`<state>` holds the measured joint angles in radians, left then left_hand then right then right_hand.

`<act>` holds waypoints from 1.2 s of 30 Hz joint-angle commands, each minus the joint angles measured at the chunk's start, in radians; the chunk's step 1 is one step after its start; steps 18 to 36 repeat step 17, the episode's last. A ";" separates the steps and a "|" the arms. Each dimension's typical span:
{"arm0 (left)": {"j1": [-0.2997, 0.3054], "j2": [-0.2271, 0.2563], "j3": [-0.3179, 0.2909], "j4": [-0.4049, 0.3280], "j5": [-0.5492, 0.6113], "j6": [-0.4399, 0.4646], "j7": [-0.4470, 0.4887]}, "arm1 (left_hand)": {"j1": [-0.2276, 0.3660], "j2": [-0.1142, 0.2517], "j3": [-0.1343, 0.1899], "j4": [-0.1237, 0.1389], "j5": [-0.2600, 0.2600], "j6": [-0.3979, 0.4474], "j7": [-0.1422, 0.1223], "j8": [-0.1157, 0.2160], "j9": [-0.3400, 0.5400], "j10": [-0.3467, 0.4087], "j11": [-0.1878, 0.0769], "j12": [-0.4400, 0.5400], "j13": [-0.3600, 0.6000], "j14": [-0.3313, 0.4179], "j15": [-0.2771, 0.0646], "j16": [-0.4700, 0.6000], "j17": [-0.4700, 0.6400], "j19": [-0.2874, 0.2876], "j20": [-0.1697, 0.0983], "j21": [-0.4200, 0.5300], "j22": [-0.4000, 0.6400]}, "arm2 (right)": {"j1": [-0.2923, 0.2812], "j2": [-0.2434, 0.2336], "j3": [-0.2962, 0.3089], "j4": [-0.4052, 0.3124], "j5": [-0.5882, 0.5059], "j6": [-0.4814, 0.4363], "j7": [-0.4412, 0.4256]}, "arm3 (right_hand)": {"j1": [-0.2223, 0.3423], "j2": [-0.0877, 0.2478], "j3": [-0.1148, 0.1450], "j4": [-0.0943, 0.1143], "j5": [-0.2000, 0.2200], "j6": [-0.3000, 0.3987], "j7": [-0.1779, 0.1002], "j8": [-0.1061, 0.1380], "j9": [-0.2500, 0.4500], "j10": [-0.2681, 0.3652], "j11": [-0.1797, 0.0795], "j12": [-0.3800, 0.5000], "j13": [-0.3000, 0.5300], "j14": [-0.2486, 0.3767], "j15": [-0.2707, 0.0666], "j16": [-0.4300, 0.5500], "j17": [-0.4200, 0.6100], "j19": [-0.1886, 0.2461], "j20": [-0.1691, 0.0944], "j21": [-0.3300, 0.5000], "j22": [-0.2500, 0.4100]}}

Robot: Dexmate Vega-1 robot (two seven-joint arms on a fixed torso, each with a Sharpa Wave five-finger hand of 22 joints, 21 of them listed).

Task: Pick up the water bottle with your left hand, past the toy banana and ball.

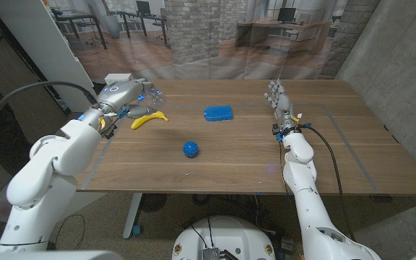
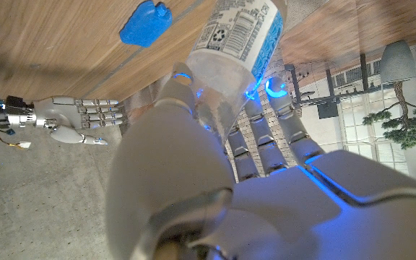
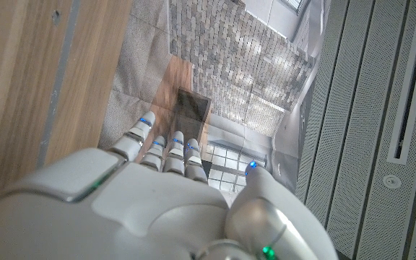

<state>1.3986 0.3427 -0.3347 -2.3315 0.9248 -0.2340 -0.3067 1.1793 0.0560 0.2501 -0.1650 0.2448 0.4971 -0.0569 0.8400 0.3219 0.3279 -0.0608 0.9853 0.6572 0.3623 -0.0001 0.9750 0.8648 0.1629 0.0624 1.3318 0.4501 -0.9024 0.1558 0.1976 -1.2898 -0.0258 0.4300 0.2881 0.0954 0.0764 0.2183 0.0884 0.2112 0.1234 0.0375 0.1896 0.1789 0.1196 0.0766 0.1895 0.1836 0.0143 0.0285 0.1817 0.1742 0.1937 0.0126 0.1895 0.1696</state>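
Bottle (image 2: 237, 43) first: the clear water bottle sits in my left hand (image 1: 125, 96) at the far left of the wooden table (image 1: 323, 159), near the back edge. In the left wrist view my fingers (image 2: 284, 123) wrap around its clear body, my thumb on the other side, and its printed label reaches out beyond them (whether the base touches the table I cannot tell). My left hand is grasping the bottle.

Just right of that hand, the yellow toy banana (image 1: 149, 119) lies on the wood, close beside my fingers. Further right and nearer to me, the small blue ball (image 1: 191, 149) rests apart from everything else. Beyond it, toward the far side and around the table's middle, lies a flat blue object (image 1: 218, 113); the left wrist view catches it too, on the wood past the bottle.

On the right, my right hand (image 1: 280, 105) stands at the table, fingers straight and pointing toward the far edge, holding nothing. The right wrist view looks along its palm, fingers (image 3: 168, 148) extended side by side, with the table surface beside them. It is released and well apart from the ball and the blue object.
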 commanded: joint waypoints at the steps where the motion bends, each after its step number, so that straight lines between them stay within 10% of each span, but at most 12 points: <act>1: -0.051 -0.005 -0.019 0.063 -0.077 -0.046 -0.021 | 0.096 0.115 0.044 0.035 0.004 0.015 0.022 0.037 0.000 -0.002 0.012 -0.001 0.004 0.046 -0.088 -0.001 0.082 -0.006 0.003 0.012 -0.001 | -0.019 0.005 -0.015 -0.027 -0.027 -0.010 -0.031 | -0.004 -0.002 -0.002 0.001 0.009 0.010 0.002 0.005 0.004 0.009 -0.002 0.005 0.004 0.005 -0.003 0.004 0.004 0.008 -0.005 0.004 0.002; 36: -0.123 0.045 -0.004 0.173 -0.131 -0.084 -0.066 | 0.088 0.115 0.050 0.032 0.005 0.006 0.025 0.034 -0.004 -0.008 0.015 -0.005 0.005 0.040 -0.085 -0.004 0.085 -0.017 0.005 0.027 -0.018 | -0.077 0.019 -0.040 -0.108 -0.063 -0.033 -0.074 | -0.004 -0.002 -0.003 0.000 0.009 0.012 0.002 0.004 0.005 0.009 -0.004 0.005 0.004 0.005 -0.003 0.004 0.004 0.008 -0.005 0.004 0.002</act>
